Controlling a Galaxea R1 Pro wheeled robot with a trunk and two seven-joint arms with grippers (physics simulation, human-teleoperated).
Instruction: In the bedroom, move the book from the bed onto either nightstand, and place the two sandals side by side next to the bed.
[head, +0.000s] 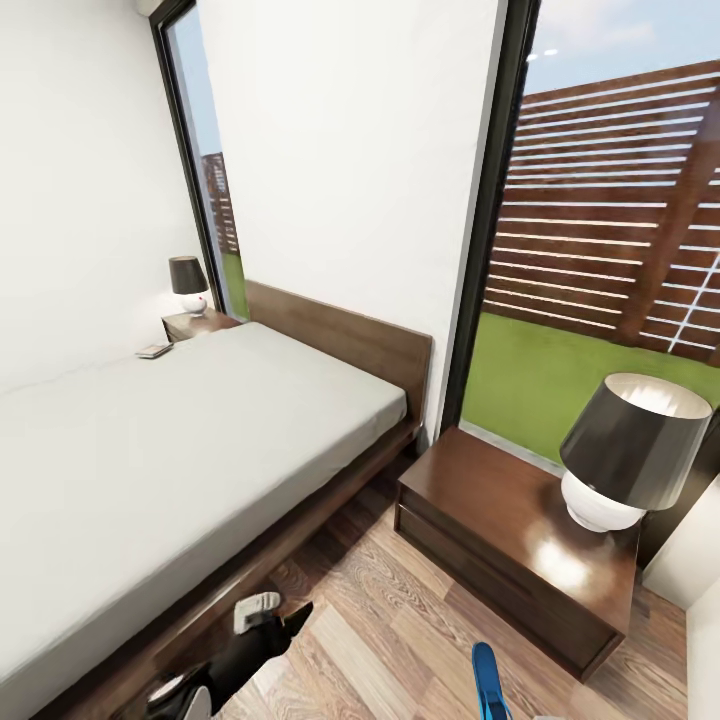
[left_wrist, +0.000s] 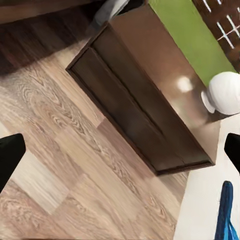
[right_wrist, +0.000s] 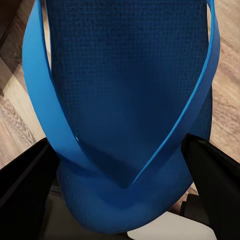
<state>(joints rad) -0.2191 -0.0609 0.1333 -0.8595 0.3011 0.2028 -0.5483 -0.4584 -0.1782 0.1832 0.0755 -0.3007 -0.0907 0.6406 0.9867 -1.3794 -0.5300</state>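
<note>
Your left gripper sits low by the bed frame, its dark fingers spread wide with nothing but bare floor between them. Beyond that gripper, on the mattress's far edge, a small flat thing, likely the book, lies just short of the far nightstand. The near nightstand with its lamp stands ahead, open planks before it. Your right gripper appears closed on a blue sandal, long axis running away from the fingers, toe post between them; I can't confirm firm contact. Room to set it down lies bedward.
</note>
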